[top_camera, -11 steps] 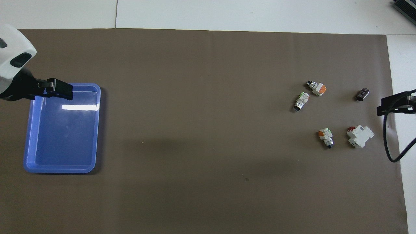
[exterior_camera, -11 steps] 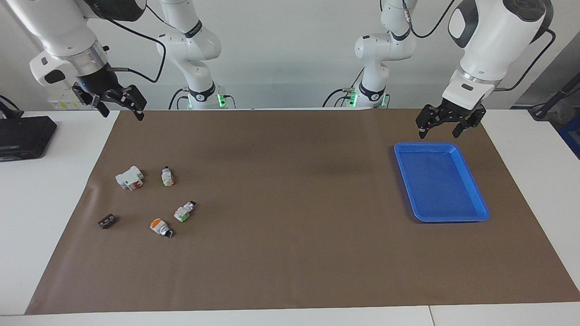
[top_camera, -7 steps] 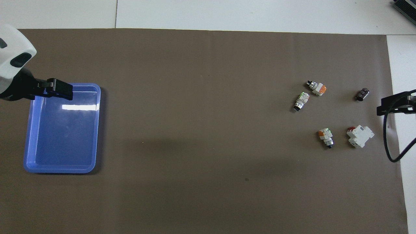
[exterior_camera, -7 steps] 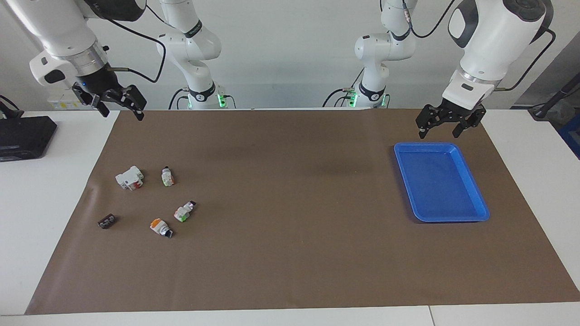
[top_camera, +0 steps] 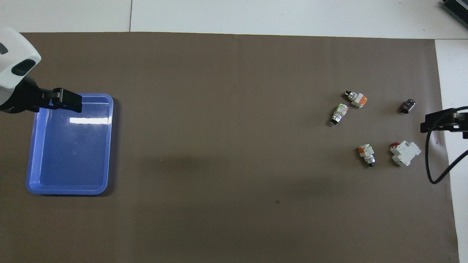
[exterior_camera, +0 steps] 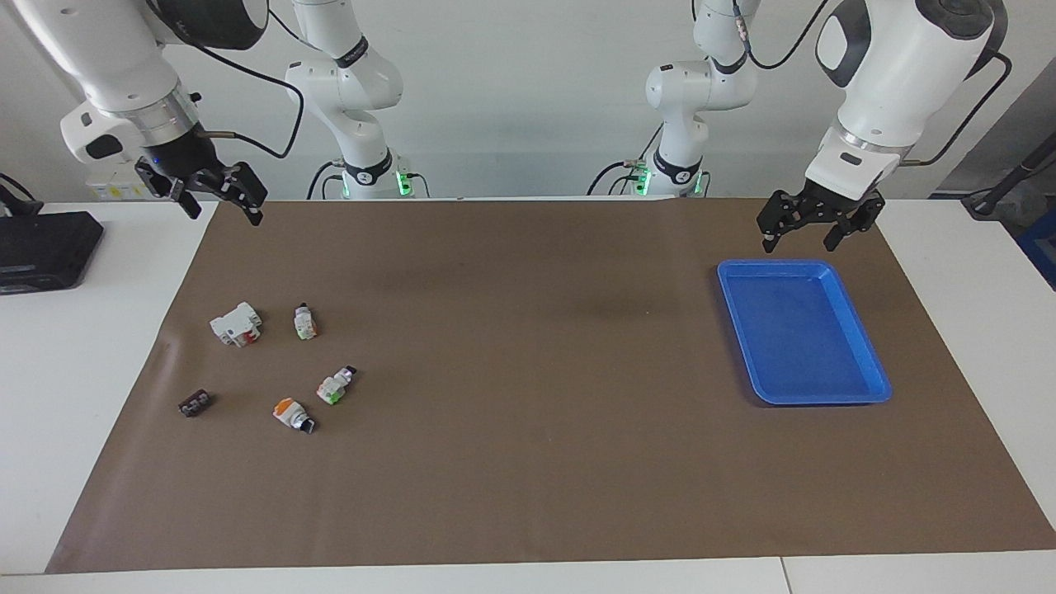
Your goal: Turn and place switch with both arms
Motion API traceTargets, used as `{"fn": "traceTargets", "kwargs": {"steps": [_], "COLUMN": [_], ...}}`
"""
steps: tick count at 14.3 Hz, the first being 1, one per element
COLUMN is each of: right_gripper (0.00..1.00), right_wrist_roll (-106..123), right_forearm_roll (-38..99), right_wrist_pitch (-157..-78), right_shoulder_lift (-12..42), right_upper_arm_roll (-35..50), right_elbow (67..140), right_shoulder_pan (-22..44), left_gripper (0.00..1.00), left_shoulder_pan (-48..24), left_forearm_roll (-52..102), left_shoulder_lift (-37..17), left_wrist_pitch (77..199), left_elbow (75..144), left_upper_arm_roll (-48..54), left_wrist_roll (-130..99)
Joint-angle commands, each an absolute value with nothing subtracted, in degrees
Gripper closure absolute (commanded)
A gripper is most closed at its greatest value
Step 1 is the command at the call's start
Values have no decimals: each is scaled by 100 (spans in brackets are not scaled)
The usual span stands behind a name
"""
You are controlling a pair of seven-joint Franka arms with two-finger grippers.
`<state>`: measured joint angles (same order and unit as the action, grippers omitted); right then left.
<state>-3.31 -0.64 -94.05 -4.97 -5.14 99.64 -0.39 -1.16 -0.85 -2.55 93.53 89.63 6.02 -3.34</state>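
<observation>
My left jaws (exterior_camera: 797, 230) hang wide and empty over the edge of the blue tray (exterior_camera: 858, 346). My right jaws (exterior_camera: 216, 202) hang wide and empty over the brown mat's (exterior_camera: 528, 462) right side. The switch (exterior_camera: 304, 322) lies on that mat at my right arm's end of the counter (exterior_camera: 49, 429), just beside a white breaker (exterior_camera: 236, 323), untouched.

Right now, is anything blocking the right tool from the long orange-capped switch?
Nothing visible does. The right tool hangs open in the air. The switch lies uncovered, with the white breaker beside it, not touching.
</observation>
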Motion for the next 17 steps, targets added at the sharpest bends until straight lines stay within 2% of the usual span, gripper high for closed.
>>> {"fn": "traceTargets", "kwargs": {"steps": [1, 3, 4, 8, 10, 17], "right_gripper": [0, 0, 0, 0, 0, 0], "right_wrist_roll": [296, 771, 1121, 2204, 2390, 2575], "right_forearm_roll": [9, 9, 26, 79, 210, 246], "right_wrist_pitch": [-10928, -11319, -11399, -12891, -13121, -13772], "right_shoulder_lift": [-1194, -1161, -960, -283, 86, 422], "right_upper_arm_roll": [-510, -518, -510, -510, -501, -492], "right_elbow": [11746, 12180, 12295, 13016, 13069, 13411], "right_shoulder_pan": [-140, -176, -271, -343, -317, -255], "left_gripper": [0, 0, 0, 0, 0, 0], "left_shoulder_pan": [-105, -105, -105, -105, -105, -105], "left_forearm_roll": [-35, -35, -35, -35, -35, -35], "left_shoulder_lift": [-149, -149, -149, -149, -149, -149], "left_wrist_pitch": [9343, 9343, 9343, 9343, 9343, 9343], "left_elbow": [9070, 9070, 9070, 9070, 9070, 9070], "left_upper_arm_roll": [580, 580, 580, 580, 580, 580], "left_wrist_roll": [-316, -316, -316, -316, -316, -316]}}
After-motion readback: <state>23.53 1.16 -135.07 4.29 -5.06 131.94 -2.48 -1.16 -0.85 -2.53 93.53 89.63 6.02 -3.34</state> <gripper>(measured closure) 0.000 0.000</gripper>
